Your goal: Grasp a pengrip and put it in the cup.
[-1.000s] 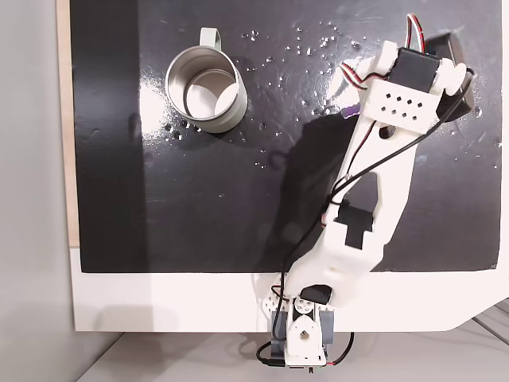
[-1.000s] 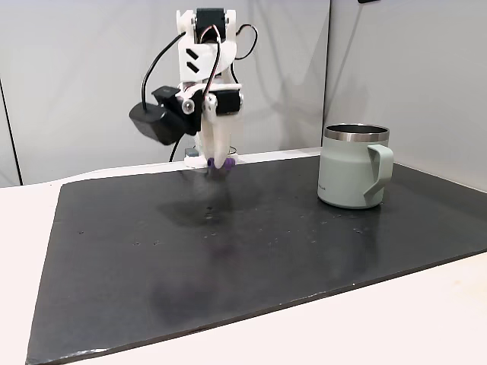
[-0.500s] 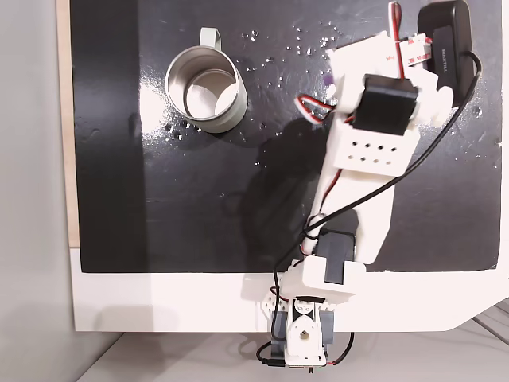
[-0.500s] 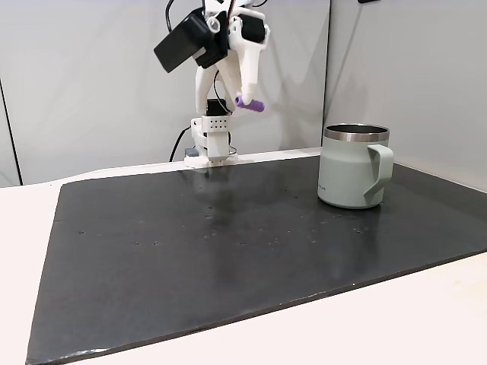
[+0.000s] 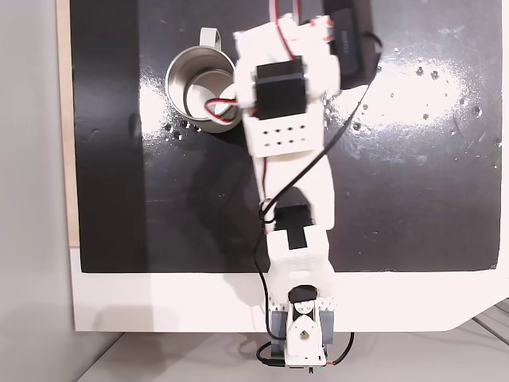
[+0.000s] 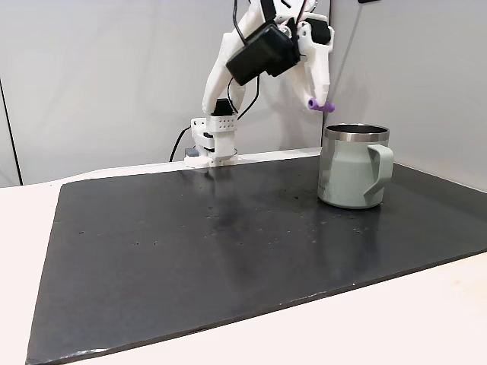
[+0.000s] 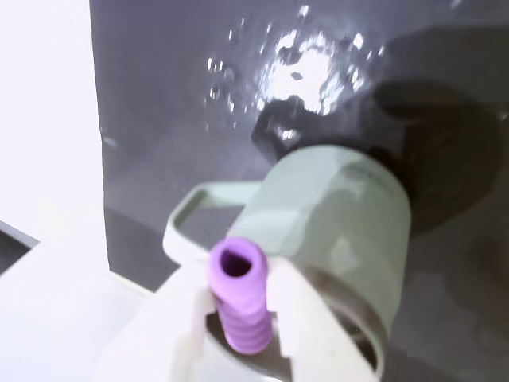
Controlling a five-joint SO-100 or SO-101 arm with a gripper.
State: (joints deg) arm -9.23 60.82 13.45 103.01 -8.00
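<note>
Wrist view shows the gripper [image 7: 236,318] clamped on the pengrip [image 7: 238,296], lifted above the cup [image 7: 342,231]; releasing it inside remains.

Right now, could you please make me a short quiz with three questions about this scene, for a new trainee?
1. True or false: the pengrip already lies inside the cup.
2. Multiple choice: in the side fixed view, the gripper is (A) resting on the mat, (B) in the air close above the cup's rim, (C) below the cup's handle.
3. Fill in: in the wrist view, the fingers grip a ribbed ______ tube.

Key: 1 false, it is held in the air between the fingers. 2 B. 3 purple.
</note>
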